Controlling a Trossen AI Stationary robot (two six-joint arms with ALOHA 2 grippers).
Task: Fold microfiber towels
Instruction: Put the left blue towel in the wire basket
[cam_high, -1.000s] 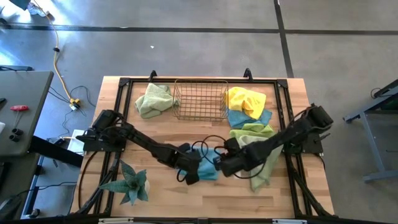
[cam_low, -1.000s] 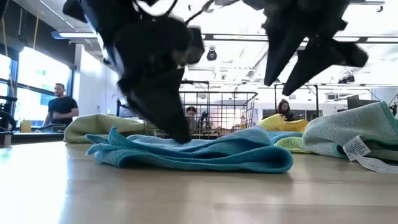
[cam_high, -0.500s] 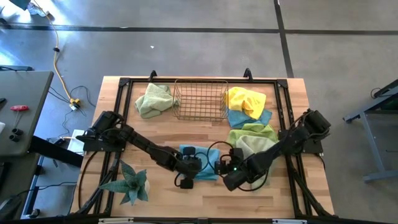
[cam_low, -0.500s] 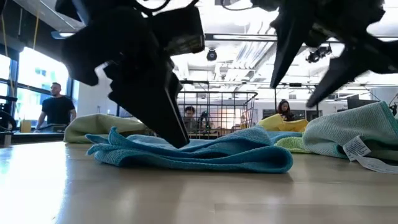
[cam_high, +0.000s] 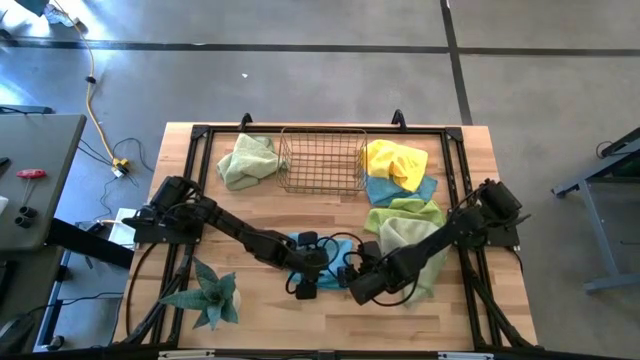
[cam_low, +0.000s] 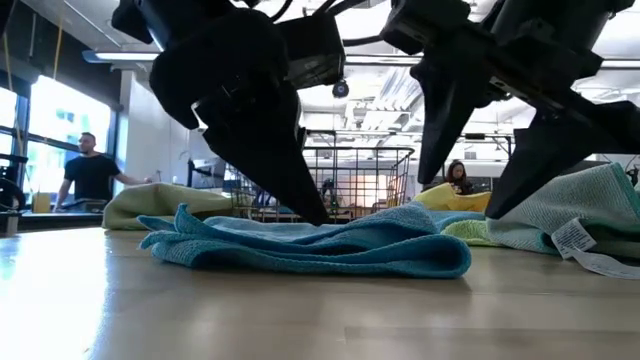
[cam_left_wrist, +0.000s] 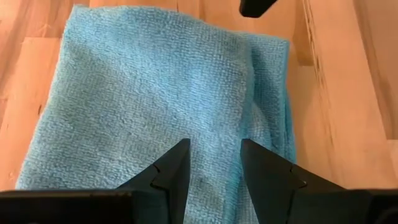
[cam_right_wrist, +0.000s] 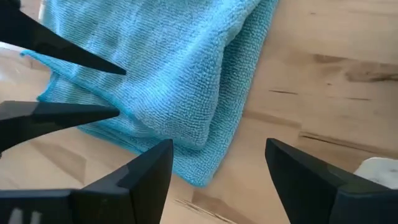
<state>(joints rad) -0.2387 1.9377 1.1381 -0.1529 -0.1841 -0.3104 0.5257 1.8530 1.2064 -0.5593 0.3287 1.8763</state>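
We see the folded light blue towel (cam_left_wrist: 155, 87), nubby microfiber, in front of the copper wire basket (cam_high: 321, 160). Left gripper (cam_left_wrist: 214, 163) tips hover just over it, slightly apart; right gripper (cam_right_wrist: 214, 163) just beside, fingers spread, empty.

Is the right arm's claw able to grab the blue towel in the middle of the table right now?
Probably yes. The right gripper hangs open just past the folded edge of the blue towel, with the towel's corner between its fingers. The left gripper is over the same towel, so they might bump.
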